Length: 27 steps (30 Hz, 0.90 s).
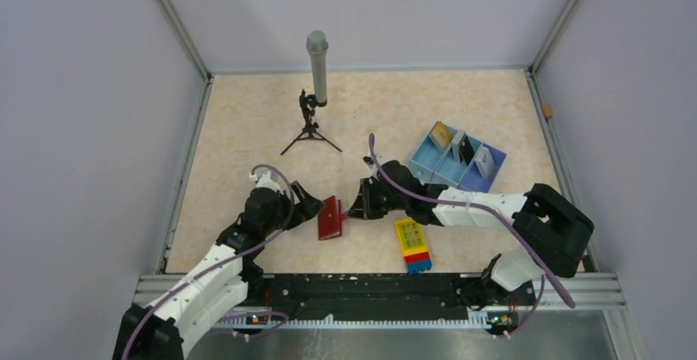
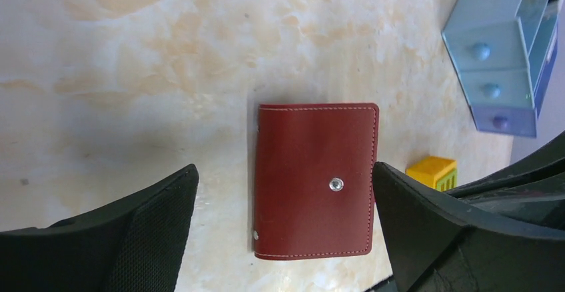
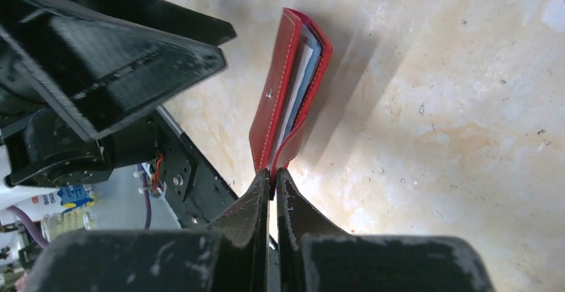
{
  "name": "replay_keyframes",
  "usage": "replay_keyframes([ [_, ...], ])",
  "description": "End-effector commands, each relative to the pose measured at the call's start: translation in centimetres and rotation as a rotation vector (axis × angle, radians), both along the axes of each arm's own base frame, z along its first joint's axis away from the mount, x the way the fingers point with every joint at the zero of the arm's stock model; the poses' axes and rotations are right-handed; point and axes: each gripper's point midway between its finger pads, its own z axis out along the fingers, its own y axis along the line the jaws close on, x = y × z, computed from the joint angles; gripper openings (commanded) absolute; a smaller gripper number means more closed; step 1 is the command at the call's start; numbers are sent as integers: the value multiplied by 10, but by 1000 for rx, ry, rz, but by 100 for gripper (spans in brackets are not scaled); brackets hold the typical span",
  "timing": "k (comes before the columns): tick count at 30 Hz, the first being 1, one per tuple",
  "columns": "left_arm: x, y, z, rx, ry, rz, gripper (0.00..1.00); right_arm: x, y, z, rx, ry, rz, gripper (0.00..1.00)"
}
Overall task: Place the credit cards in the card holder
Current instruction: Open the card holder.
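Right gripper (image 3: 273,175) clamps the card holder (image 3: 276,72) by its edge; left gripper (image 2: 283,172), gaping empty beside it, should next catch 1 flap.

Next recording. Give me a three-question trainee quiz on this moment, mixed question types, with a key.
1. True or false: the left gripper is shut on the dark-red leather folding wallet.
2. The small yellow-gold card sits: A inside the wallet; B in the light-blue three-compartment plastic tray; C between the left gripper's fingers.
3. Which gripper pinches the wallet's edge?
Key: 1 false, it is open; 2 B; 3 the right gripper.
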Motion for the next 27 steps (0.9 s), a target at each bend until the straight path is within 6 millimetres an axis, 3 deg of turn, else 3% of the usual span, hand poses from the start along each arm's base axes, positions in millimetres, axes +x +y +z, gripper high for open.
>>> replay_keyframes([
  [1, 9, -37, 40, -51, -117, -175, 99, 5, -4, 24, 32, -91, 20, 0],
  [7, 8, -60, 48, -41, -138, -267, 99, 5, -6, 30, 27, -113, 25, 0],
  [27, 5, -62, 2, 242, 14, -306, 99, 5, -5, 36, 34, -125, 36, 0],
])
